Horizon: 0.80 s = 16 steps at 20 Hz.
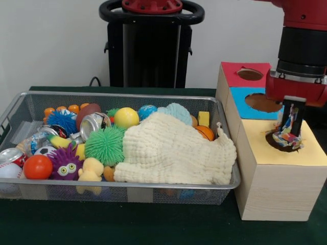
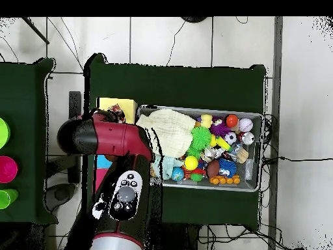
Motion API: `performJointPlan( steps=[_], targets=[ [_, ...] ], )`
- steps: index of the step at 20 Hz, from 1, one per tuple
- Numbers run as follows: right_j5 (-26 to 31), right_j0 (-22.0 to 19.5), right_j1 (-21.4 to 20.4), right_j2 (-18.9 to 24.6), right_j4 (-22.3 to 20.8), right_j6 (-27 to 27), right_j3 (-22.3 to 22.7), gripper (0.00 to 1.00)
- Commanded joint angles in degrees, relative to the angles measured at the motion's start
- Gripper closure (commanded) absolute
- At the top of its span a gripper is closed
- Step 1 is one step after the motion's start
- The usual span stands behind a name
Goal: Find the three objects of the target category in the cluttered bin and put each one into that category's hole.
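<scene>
Right now the claw (image 1: 290, 133) is pinching a crumpled wrapper (image 1: 286, 137) w/ multicoloured print, directly over the dark hole (image 1: 282, 143) in the yellow top of the box (image 1: 278, 178) at the right of the table (image 1: 153, 229). Wrapper's lower end is at or just inside the hole mouth; can't tell how deep. It hangs upright, long axis vertical, bunched bottom pointing down into the hole, top end caught between the black fingers.

Step in hand, by my read: the drop-off, i.e. putting one wrapper into its hole. Next move prob. calls for keeping the claw closed and moving down to push the wrapper into the hole. Risk: thin plastic may cling to a finger or snag on the hole rim.

Bin sits to the left of the box, nearly touching, packed w/ spiky balls, a dented can (image 1: 93, 124) and a big cream cloth (image 1: 171, 150) covering its right half. No other wrapper shows for sure; any left may lie under the cloth. Overhead, the arm (image 2: 110, 140) hides part of the box and the claw.
</scene>
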Motion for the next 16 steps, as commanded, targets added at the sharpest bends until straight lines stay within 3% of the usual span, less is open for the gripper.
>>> performJointPlan(
  steps=[1,6,7,16],
  targets=[
    [-3.03,-1.48,4.7,3.32,1.5,11.27,0.0,1.0],
    [-3.96,-2.5,4.38,4.84,1.17,9.95,1.17,1.0],
    [-3.59,-2.76,4.37,5.07,1.1,9.55,1.15,0.0],
    [-0.15,-1.84,5.08,3.09,-0.46,7.96,-0.62,0.0]
  ],
)
